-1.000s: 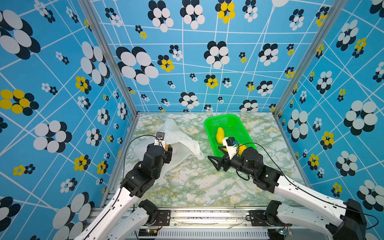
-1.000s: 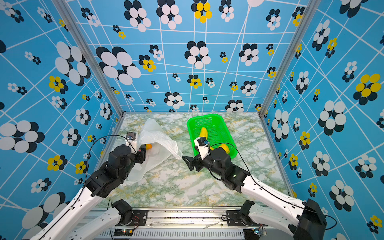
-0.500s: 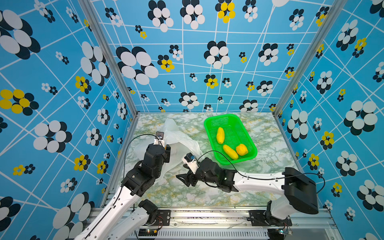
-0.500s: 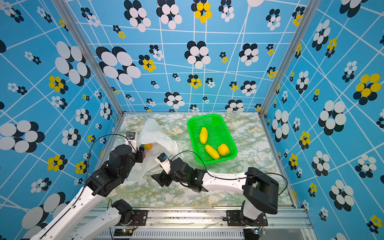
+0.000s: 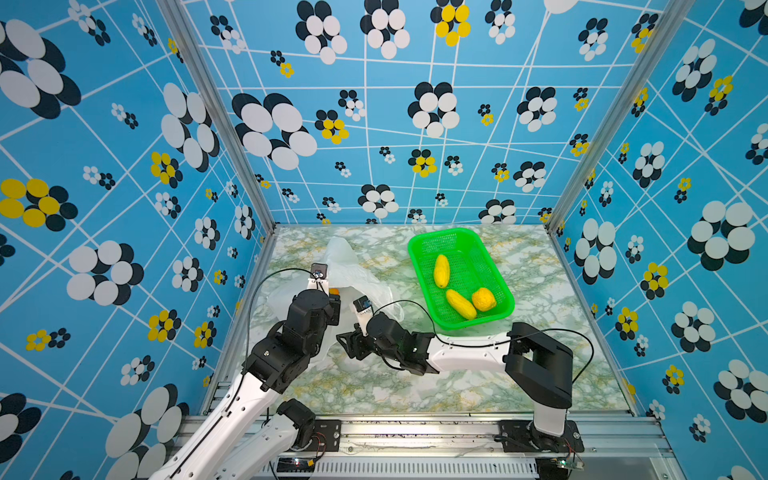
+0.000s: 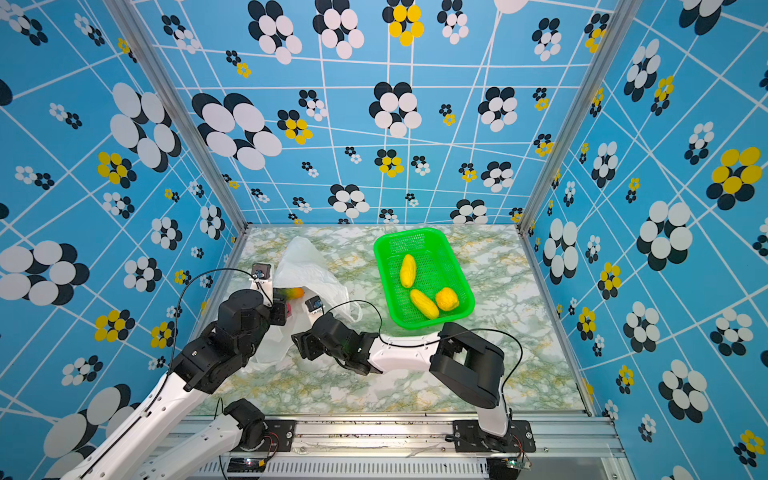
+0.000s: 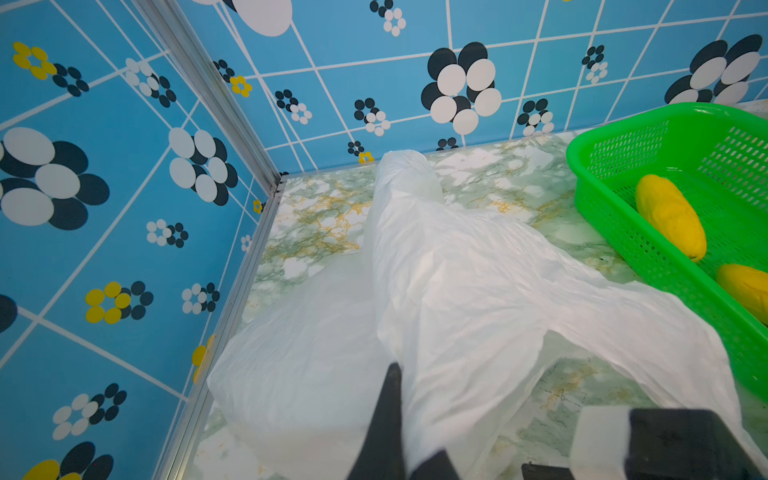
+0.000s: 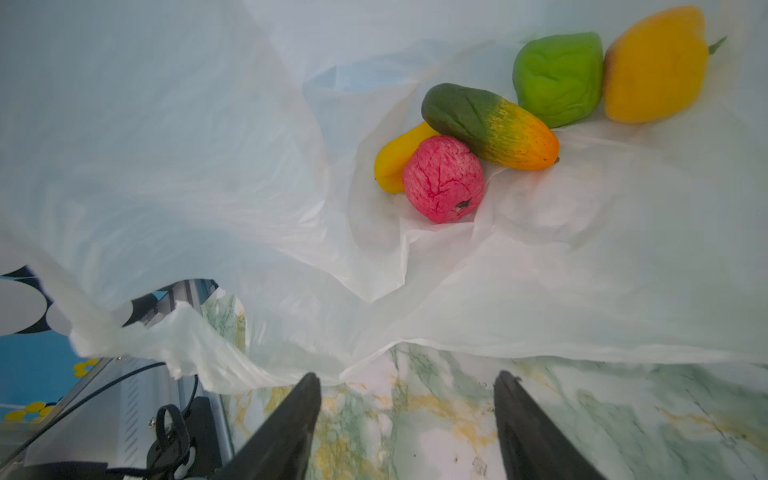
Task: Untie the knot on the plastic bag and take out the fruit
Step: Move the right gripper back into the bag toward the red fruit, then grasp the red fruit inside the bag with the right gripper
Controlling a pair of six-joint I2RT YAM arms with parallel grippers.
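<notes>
The plastic bag (image 5: 347,266) (image 6: 307,266) lies crumpled at the left of the marble table, its mouth gaping; the knot is out of view. My left gripper (image 7: 399,374) is shut on a fold of the bag's film (image 7: 457,291). In the right wrist view fruit lies inside the bag (image 8: 166,166): a red bumpy ball (image 8: 442,180), a green-orange long piece (image 8: 490,126), a green round one (image 8: 559,79), a yellow-orange one (image 8: 656,66) and a yellow elongated one (image 8: 395,164). My right gripper (image 8: 408,376) (image 5: 347,343) stands open and holds nothing, just short of the bag's mouth.
A green mesh basket (image 5: 415,262) (image 6: 380,266) stands at the back right and holds two yellow elongated pieces (image 5: 441,271) (image 5: 460,304) and a yellow-orange round one (image 5: 484,299). The blue patterned walls close in on three sides; the bag lies near the left wall.
My right arm has swung left from over the basket to the bag's mouth. My left gripper has shut on the bag's film.
</notes>
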